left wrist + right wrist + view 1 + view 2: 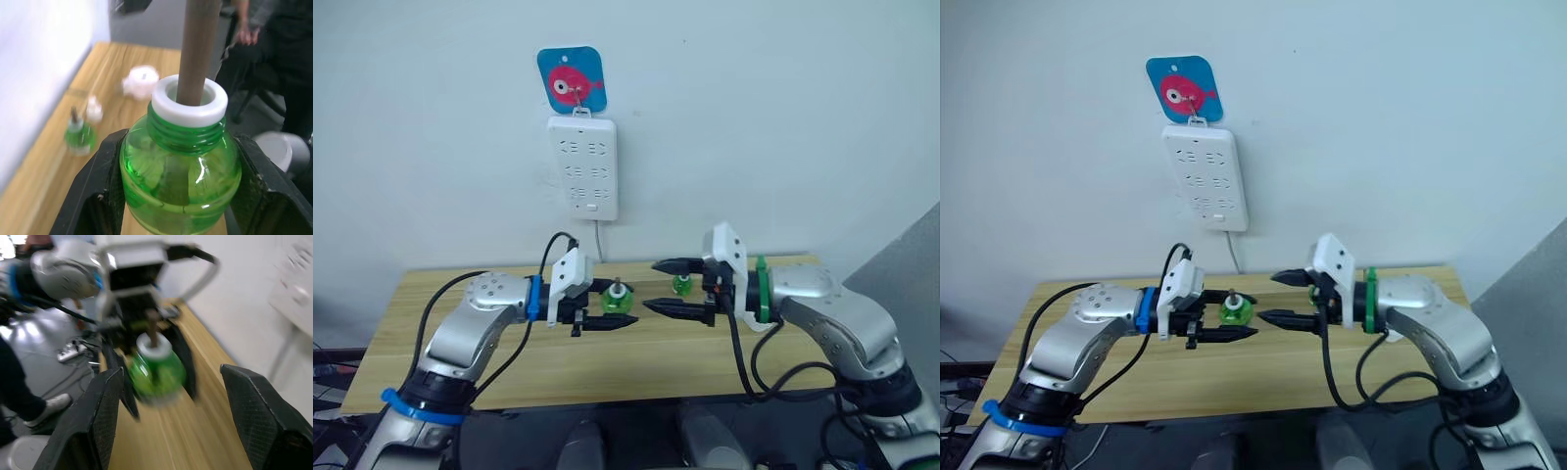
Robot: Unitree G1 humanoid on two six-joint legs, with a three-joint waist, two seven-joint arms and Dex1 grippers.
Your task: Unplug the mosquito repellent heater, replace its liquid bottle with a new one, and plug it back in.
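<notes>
Two green bottles: left gripper [607, 321] clamps one [180, 181] upright, wick up — probably for fitting. Right gripper [668, 286] gapes, empty. Heater [141, 82], apparently unplugged, lies on the table [450, 352] beyond; second bottle [681, 284] far-centre.

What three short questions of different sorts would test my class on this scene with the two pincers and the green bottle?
1. True or false: the left pincer is shut on a green bottle.
2. Where is the power strip? A: lying on the table. B: hanging on the wall. C: held by a pincer.
3. Fill in the missing word: the fingers of the right pincer stand ____ with nothing between them.
Key: 1 true; 2 B; 3 open.
</notes>
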